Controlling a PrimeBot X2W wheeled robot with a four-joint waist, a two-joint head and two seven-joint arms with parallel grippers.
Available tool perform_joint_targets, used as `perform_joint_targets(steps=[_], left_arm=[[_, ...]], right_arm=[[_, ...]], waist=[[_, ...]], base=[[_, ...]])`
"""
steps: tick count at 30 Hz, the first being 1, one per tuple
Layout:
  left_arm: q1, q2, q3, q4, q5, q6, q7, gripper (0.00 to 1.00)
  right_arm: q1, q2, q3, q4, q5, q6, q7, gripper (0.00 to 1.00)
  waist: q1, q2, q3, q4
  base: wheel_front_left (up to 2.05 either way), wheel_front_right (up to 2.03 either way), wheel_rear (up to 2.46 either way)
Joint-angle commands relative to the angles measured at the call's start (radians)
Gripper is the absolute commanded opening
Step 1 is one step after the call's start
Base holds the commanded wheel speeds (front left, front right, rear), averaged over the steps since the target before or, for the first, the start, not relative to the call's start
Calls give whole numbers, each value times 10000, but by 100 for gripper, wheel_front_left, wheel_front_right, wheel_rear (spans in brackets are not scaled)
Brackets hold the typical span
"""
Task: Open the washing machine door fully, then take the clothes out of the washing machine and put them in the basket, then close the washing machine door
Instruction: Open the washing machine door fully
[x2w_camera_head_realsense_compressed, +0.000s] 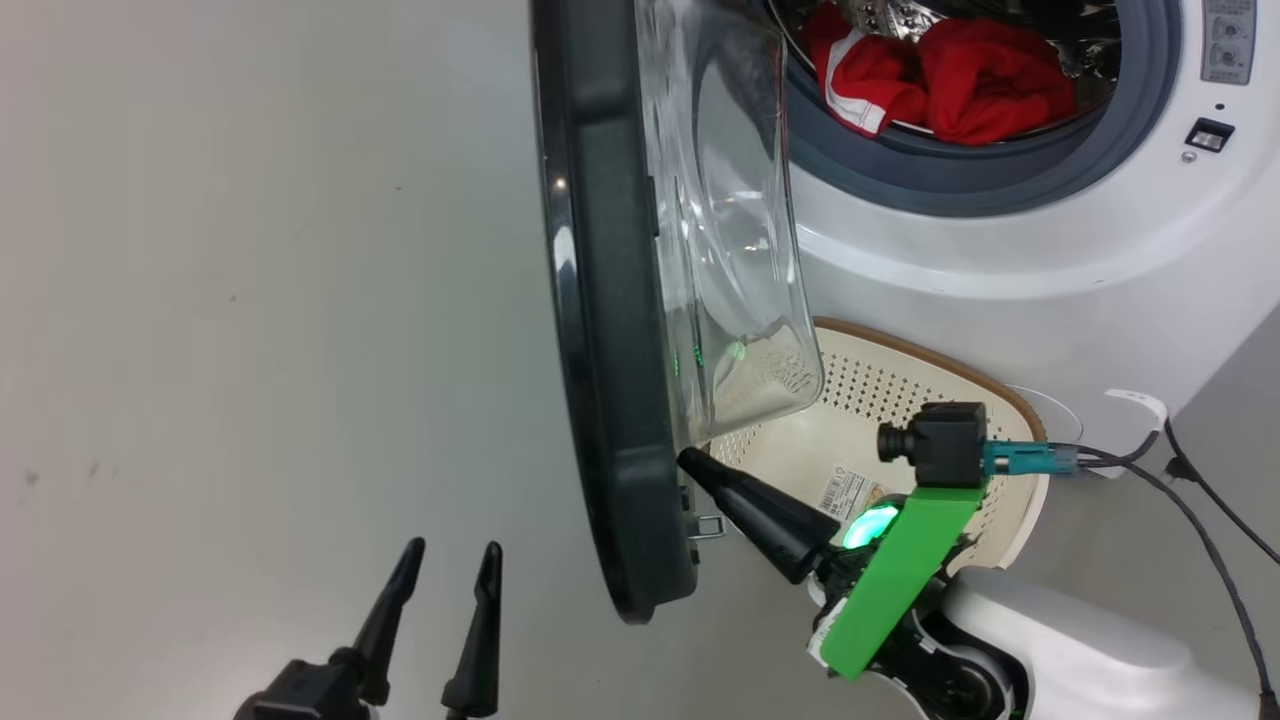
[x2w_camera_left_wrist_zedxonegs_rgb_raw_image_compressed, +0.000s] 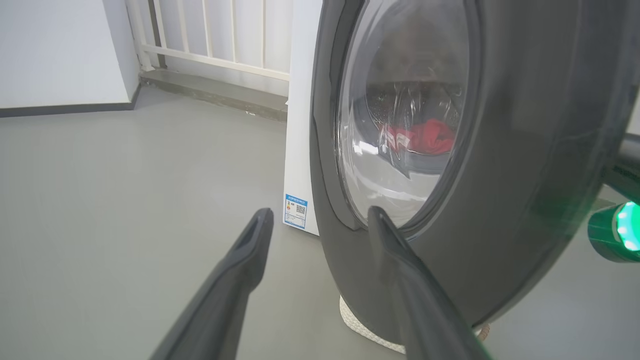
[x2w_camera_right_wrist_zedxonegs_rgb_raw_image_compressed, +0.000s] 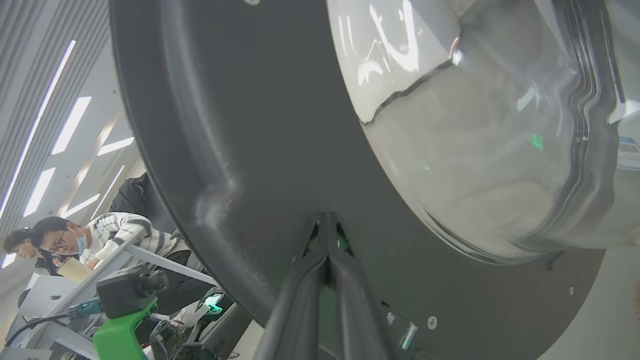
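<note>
**Door edge-on, right fingertips at its inner rim**

- Door (x2w_camera_head_realsense_compressed: 610, 330): stands about square to the washing machine (x2w_camera_head_realsense_compressed: 1050, 240) front, with the glass bowl facing the drum. Its lower edge hangs over the basket (x2w_camera_head_realsense_compressed: 960, 372).
- Right gripper (x2w_camera_head_realsense_compressed: 690, 462): fingers pressed together, nothing between them. The tip is against the door's inner rim, just below the glass bowl.
- Left gripper (x2w_camera_head_realsense_compressed: 453, 548): fingers spread wide and empty. It is on the door's outer side, apart from it, above bare floor (x2w_camera_head_realsense_compressed: 250, 300).
- Clothes (x2w_camera_head_realsense_compressed: 960, 80): red heap at the drum's front lip, against the grey rubber ring.
- Basket: on the floor below the drum mouth, between machine and right arm.
- Room: open grey floor left of the door. White railing (x2w_camera_left_wrist_zedxonegs_rgb_raw_image_compressed: 220, 35) and wall beyond. A person (x2w_camera_right_wrist_zedxonegs_rgb_raw_image_compressed: 125, 230) in a striped top sits at a desk.
</note>
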Motion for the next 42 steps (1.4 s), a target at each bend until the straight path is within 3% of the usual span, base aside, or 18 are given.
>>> perform_joint_targets(steps=[1, 11, 18, 20, 21, 25, 28, 32, 33, 42], left_arm=[[-58, 106, 413, -339, 44, 111, -80, 100], [54, 106, 567, -497, 7, 204, -80, 100], [72, 106, 582, -410, 94, 92, -80, 100], [49, 106, 598, -341, 137, 28, -80, 100], [49, 106, 598, -341, 137, 28, -80, 100], [36, 106, 648, -189, 228, -111, -80, 100], [74, 106, 774, -139, 290, -176, -80, 100], [132, 106, 923, -122, 341, -240, -80, 100], [143, 106, 955, -115, 350, -250, -80, 100], [330, 106, 1356, -65, 383, -304, -80, 100]], right_arm=[[-130, 214, 124, -156, 51, 69, -58, 0], [-482, 489, 504, 74, 185, 69, -60, 0], [-38, 339, 59, 313, -39, 69, -61, 0], [212, 277, -139, 419, -164, 69, -61, 19], [212, 277, -139, 419, -164, 69, -61, 19], [841, 173, -636, 581, -363, 69, -62, 42], [1294, 119, -974, 627, -502, 69, -62, 49], [1840, 18, -1478, 751, -716, 69, -62, 82], [1974, -4, -1617, 796, -786, 69, -62, 98], [3228, -35, -3081, 1444, -1894, 69, -62, 100]], waist=[[-1, 0, 29, 31], [-1, 0, -91, 25], [-1, 0, -296, -77], [-1, 0, -366, -113], [-1, 0, -366, -113], [-1, 0, -554, -201], [-1, 0, -645, -358], [-1, 0, -700, -533], [-1, 0, -713, -570], [-1, 0, -871, -911]], base=[[0, 0, 0], [0, 0, 0], [0, 0, 0], [0, 0, 0], [0, 0, 0], [0, 0, 0], [0, 0, 0], [0, 0, 0], [0, 0, 0], [0, 0, 0]])
